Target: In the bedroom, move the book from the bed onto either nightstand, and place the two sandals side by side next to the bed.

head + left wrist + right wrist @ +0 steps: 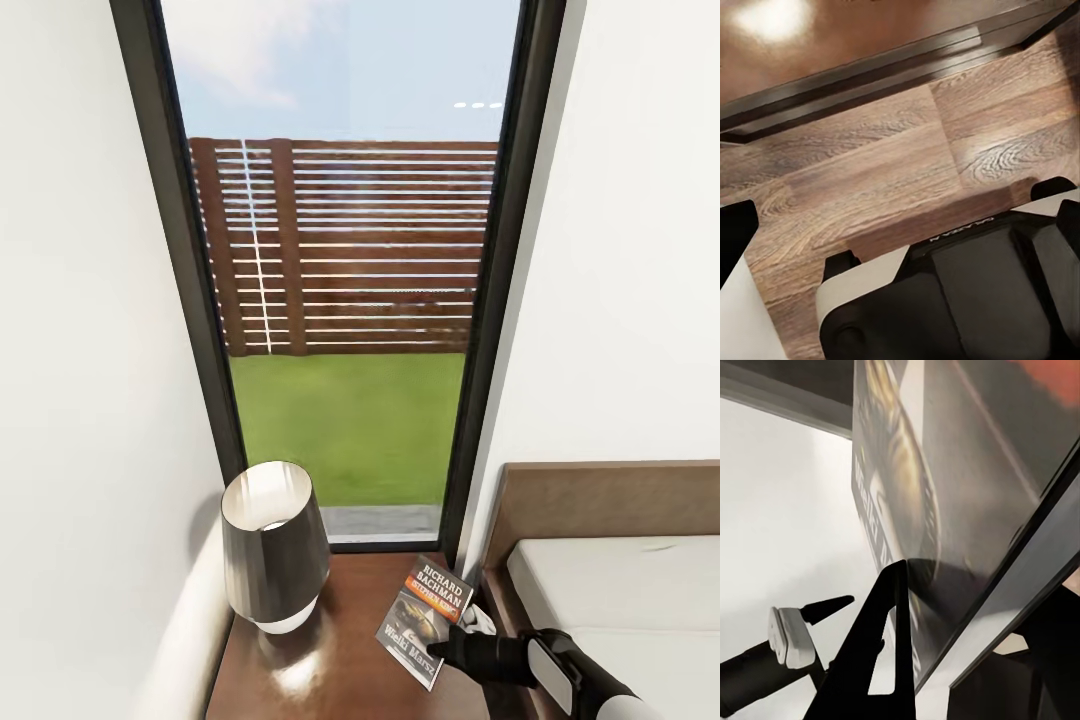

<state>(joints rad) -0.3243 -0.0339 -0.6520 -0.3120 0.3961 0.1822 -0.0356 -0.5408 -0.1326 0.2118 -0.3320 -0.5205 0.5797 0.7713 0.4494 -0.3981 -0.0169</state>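
Pinched at its lower corner by the right gripper [462, 640], the book [424, 620] hangs tilted just above the glossy nightstand [340, 660], between the lamp [275, 550] and the bed [600, 590]. Judged from here, letting go while it is tilted could slide it off the nightstand's edge toward the bed frame, or a sweep sideways could knock the lamp. One finger presses on the front cover, the other on the opposite side. Whether the left gripper is spread cannot be told; wood-plank floor [870, 180] lies beneath it.

Head cam looks fwd/down at window [345, 280] and nightstand [340, 660]; right wrist cam v. close on the book [967, 487], shared w/ head; left wrist cam faces floor [870, 180].
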